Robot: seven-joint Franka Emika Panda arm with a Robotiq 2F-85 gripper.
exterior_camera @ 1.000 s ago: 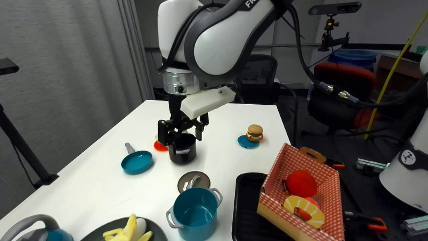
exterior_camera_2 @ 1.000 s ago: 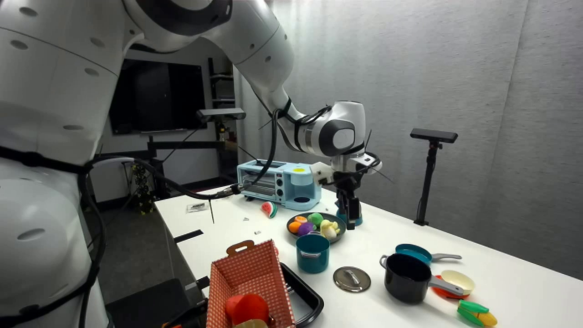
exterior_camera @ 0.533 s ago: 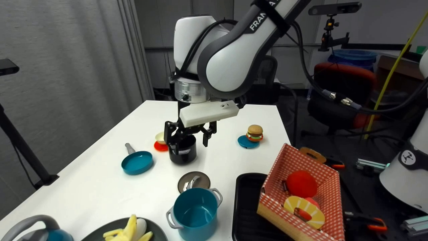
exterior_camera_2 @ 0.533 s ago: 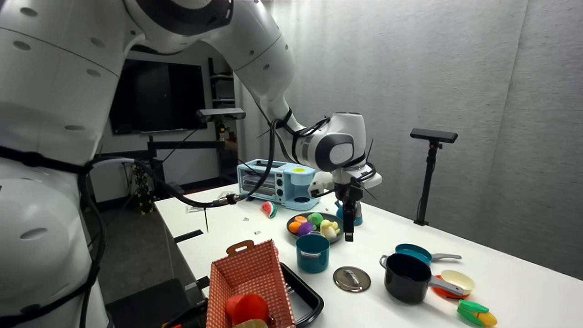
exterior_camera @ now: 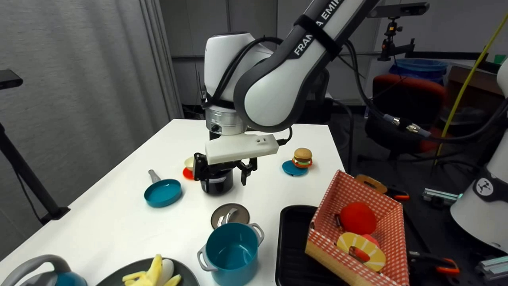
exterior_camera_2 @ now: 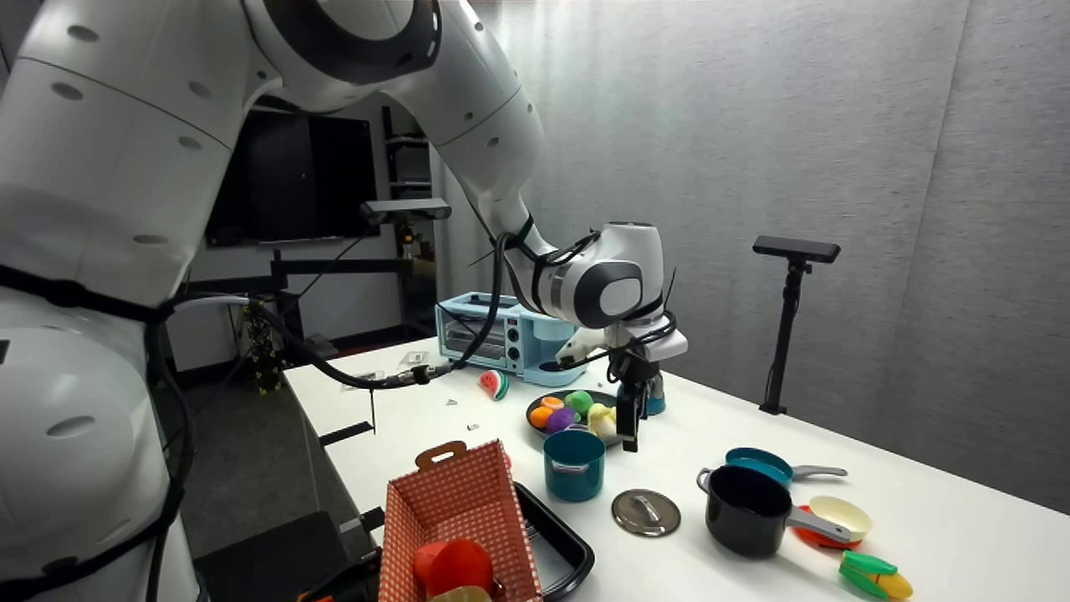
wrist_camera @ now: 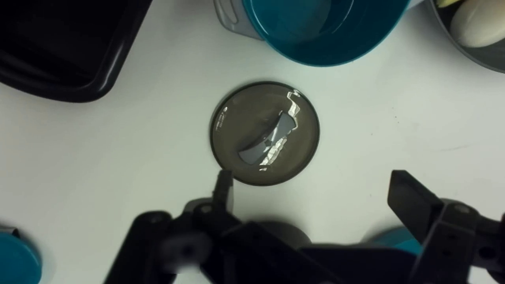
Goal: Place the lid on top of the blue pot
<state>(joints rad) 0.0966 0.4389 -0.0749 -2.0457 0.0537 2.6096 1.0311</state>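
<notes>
Lying handle up near the teal pot, the grey lid seems offered to the wide-spread gripper (nothing held).

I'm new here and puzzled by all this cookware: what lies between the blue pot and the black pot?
The round grey lid lies between the blue pot and the black pot, touching neither; both exterior views show it there.

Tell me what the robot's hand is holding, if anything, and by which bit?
Nothing: the hand is open and empty, and the lid lies on the table.
</notes>
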